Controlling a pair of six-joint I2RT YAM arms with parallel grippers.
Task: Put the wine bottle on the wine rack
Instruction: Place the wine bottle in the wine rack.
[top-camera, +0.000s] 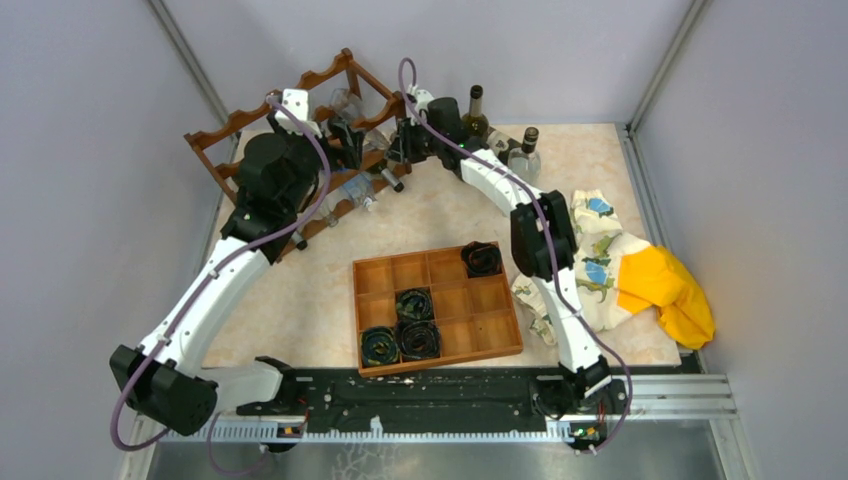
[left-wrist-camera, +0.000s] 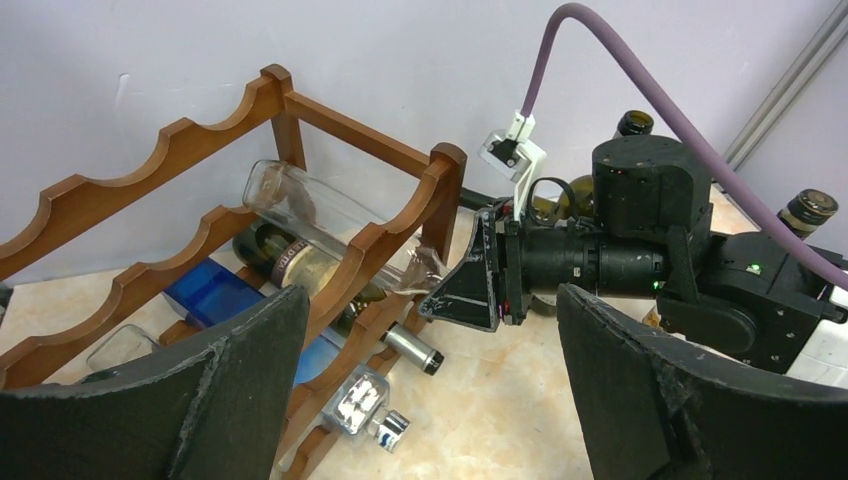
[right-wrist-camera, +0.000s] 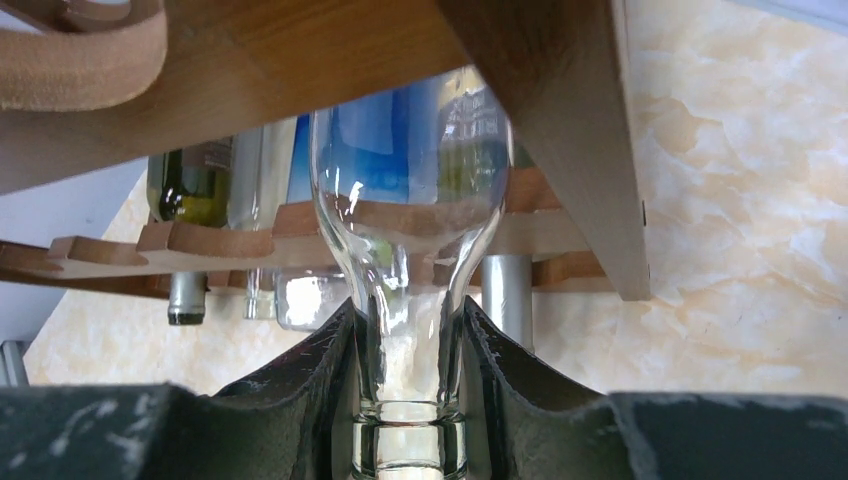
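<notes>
The two dark pads of the right gripper (right-wrist-camera: 408, 335) are nearest in the right wrist view, and they are closed on the thin neck of the clear wine bottle (right-wrist-camera: 405, 170), one pad on each side of the glass. The bottle lies across the wine rack (left-wrist-camera: 447, 200), one tier below the top, in the last scallop just beside the right end post. Its base points to the far side and sits higher. Its neck points to the near side and passes out under the top near rail, so the grip is outside the wooden frame. The end post is very close to the bottle's shoulder, and little room is left there.

The left gripper (left-wrist-camera: 430, 330) hangs just in front of the rack with its jaws wide apart and holds nothing. It is near the right gripper but apart from it.

On the lower tiers lie a green bottle (left-wrist-camera: 290, 260) and a blue bottle (left-wrist-camera: 210, 290), with their necks also past the near rail. The rack stands in the far left corner of the table (top-camera: 300, 300), close to the walls. A dark bottle and a clear bottle with a dark top stand at the far edge, to the right of the rack. An orange-brown tray (top-camera: 440, 360) lies near the middle, and bare table shows between it and the rack. A patterned cloth (top-camera: 600, 250) lies at the right edge.
</notes>
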